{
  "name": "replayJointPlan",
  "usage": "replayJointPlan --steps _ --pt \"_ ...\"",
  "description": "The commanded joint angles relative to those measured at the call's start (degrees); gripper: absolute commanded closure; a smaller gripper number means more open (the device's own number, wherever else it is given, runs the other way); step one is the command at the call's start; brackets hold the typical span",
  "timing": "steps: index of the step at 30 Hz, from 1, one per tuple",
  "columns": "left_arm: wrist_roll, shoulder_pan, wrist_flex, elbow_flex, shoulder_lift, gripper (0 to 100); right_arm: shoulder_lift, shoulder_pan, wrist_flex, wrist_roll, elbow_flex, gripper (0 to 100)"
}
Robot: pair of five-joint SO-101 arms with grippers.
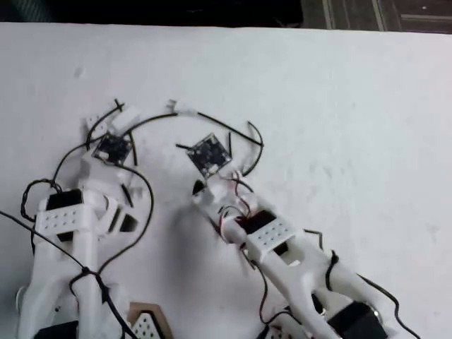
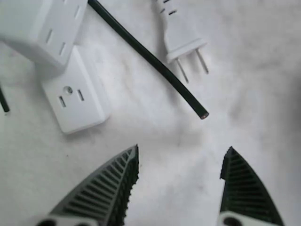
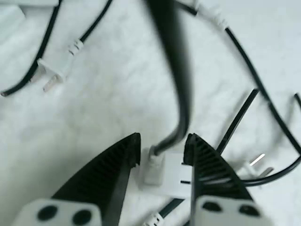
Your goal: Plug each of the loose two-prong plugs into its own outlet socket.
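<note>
Across the white table (image 1: 339, 106) we see the left arm (image 1: 70, 233) and the right arm (image 1: 282, 247) lying from the near edge toward a tangle of black cords at centre-left. Just beyond the left arm's tip, on the far left, two white outlet blocks lie touching. The first outlet block (image 2: 77, 96) faces up with its slots showing, and the second outlet block (image 2: 37, 26) lies against its far end. The left gripper (image 2: 181, 153) hovers over bare table with its jaws spread wide, holding nothing. Both blocks lie ahead of it and apart from it. A loose plug (image 2: 181, 33), white with two bare metal prongs, also lies ahead, to the right of the blocks, prongs pointing back toward the gripper. A black cord end (image 2: 200, 113) lies between blocks and plug. The right gripper (image 3: 163, 141) is down over a small white block (image 3: 176, 181) and an upright plug (image 3: 153, 172) whose black cord rises from it; whether it pinches them we cannot tell. Just beside it a second loose plug (image 3: 256, 162) shows its bare prongs
</note>
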Motion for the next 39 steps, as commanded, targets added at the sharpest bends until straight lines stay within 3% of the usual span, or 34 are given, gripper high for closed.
replayJointPlan --steps 1,10,14,39 --pt "0.44 -0.48 -0.35 0.09 -1.71 71 -3.21 0.48 1.27 -2.29 -0.7 85.0" --pt "0.35 -0.48 -0.35 0.09 -1.71 71 -3.12 0.48 6.81 -2.64 -0.79 85.9" --pt "0.35 -0.66 -0.35 0.09 -1.71 71 -3.12 0.57 7.16 -2.29 -0.88 98.5" --pt "0.35 -1.71 -0.53 0.09 -1.89 71 7.08 2.95 7.69 1.32 -2.46 98.3"
